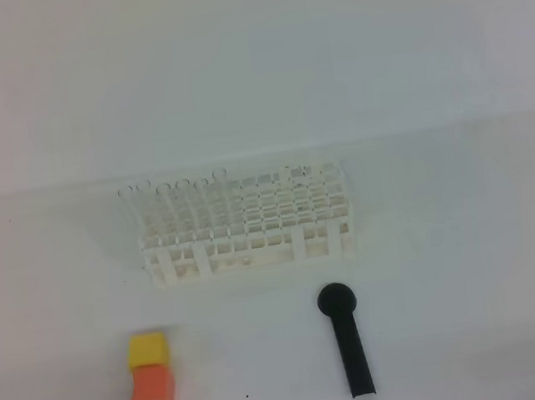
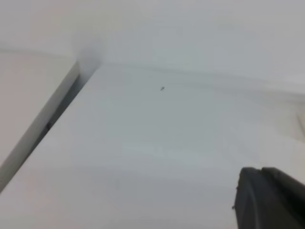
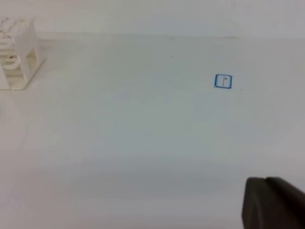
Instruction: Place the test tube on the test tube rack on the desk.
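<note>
Tabletop [image 1: 479, 330]: plain white, matte; we see it bare around both hands.
Test tube rack [image 1: 248, 224]: white plastic lattice, mid-table, clear glass tubes upright along its left rear holes.
Loose test tube: we cannot find one.
Left hand [image 2: 267, 198]: closed, empty.
Right hand [image 3: 271, 202]: closed, empty.
Distractors: black round-headed stick [image 1: 347, 338]; yellow cube [image 1: 147, 349] touching orange cube [image 1: 153, 388].

Open table [image 1: 476, 311] right of black stick [image 1: 347, 341]; rack [image 1: 247, 224] blocks behind, stacked cubes [image 1: 151, 373] stand left.
</note>
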`<state>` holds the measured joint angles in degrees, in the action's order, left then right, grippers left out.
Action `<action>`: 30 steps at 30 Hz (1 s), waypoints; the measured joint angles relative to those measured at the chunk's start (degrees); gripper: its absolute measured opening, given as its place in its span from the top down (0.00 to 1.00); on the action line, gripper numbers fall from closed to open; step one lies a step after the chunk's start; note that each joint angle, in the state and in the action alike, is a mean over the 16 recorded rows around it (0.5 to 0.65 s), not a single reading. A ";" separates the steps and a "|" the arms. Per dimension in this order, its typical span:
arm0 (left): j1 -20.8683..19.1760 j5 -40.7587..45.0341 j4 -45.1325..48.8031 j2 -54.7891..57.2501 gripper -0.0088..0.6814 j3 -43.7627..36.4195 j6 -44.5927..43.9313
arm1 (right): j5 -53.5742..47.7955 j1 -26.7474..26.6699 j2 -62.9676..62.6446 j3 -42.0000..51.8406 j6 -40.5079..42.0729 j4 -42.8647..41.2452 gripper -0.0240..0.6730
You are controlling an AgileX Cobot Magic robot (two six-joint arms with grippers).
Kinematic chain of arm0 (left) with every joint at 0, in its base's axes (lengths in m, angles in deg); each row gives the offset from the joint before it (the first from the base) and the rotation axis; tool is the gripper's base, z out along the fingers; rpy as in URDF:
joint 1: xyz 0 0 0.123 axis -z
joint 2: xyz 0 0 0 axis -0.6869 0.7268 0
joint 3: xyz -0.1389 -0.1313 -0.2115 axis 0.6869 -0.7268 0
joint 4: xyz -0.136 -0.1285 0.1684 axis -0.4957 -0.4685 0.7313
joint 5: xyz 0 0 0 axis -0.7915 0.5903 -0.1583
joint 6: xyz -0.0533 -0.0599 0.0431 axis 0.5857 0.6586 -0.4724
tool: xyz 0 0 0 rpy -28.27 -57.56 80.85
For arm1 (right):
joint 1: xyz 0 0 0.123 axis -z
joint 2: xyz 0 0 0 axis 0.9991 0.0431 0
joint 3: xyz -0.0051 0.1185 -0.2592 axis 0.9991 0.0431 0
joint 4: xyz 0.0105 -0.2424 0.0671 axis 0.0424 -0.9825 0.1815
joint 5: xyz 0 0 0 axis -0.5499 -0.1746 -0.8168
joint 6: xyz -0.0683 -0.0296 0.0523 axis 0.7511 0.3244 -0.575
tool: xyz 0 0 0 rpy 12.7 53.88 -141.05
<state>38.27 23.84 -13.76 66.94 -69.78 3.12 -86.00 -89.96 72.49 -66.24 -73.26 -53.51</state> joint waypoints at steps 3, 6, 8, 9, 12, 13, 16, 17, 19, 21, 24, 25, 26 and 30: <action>0.23 0.88 -0.67 -2.05 0.99 -2.48 -0.63 | -0.83 0.00 -0.02 -0.06 -0.03 -0.08 0.97; 0.47 3.30 -0.80 -4.56 0.99 -3.90 -0.49 | -1.10 0.00 -0.02 -0.11 -0.03 -0.11 0.97; 0.67 5.40 -0.93 -6.19 0.99 -4.33 -0.30 | -1.20 0.00 -0.02 -0.12 -0.03 -0.12 0.97; 0.79 6.60 -0.99 -7.02 0.99 -4.41 -0.19 | -1.24 0.00 -0.02 -0.13 -0.03 -0.13 0.97; 1.25 10.18 -1.18 -9.47 0.99 -4.41 0.12 | -1.32 0.00 -0.02 -0.14 -0.03 -0.15 0.97; 1.44 11.19 -1.25 -10.23 0.99 -4.41 0.23 | -1.34 0.00 -0.02 -0.14 -0.03 -0.15 0.97; 1.97 13.59 -1.40 -12.01 0.99 -4.38 0.53 | -1.40 0.00 -0.02 -0.15 -0.03 -0.17 0.97; 2.10 14.11 -1.45 -12.34 0.99 -4.38 0.64 | -1.41 0.00 -0.02 -0.15 -0.03 -0.17 0.97; 2.37 14.55 -1.53 -12.67 0.99 -4.36 0.85 | -1.43 0.00 -0.02 -0.15 -0.03 -0.17 0.97; 2.65 14.49 -1.59 -12.68 0.99 -4.36 1.03 | -1.44 0.00 -0.02 -0.15 -0.03 -0.17 0.97; 3.00 14.45 -1.60 -12.61 0.99 -4.36 1.09 | -1.45 0.00 -0.02 -0.15 -0.03 -0.17 0.97; 3.09 14.44 -1.60 -12.61 0.99 -4.36 1.10 | -1.45 0.00 -0.02 -0.15 -0.03 -0.17 0.97; 3.18 14.43 -1.60 -12.61 0.99 -4.36 1.11 | -1.45 0.00 -0.02 -0.15 -0.03 -0.17 0.97; 3.31 14.39 -1.60 -12.42 0.99 -4.36 1.15 | -1.45 0.00 -0.02 -0.15 -0.03 -0.17 0.97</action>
<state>41.59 38.23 -15.35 54.52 -74.14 4.27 -87.45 -89.96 72.47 -66.39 -73.29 -53.68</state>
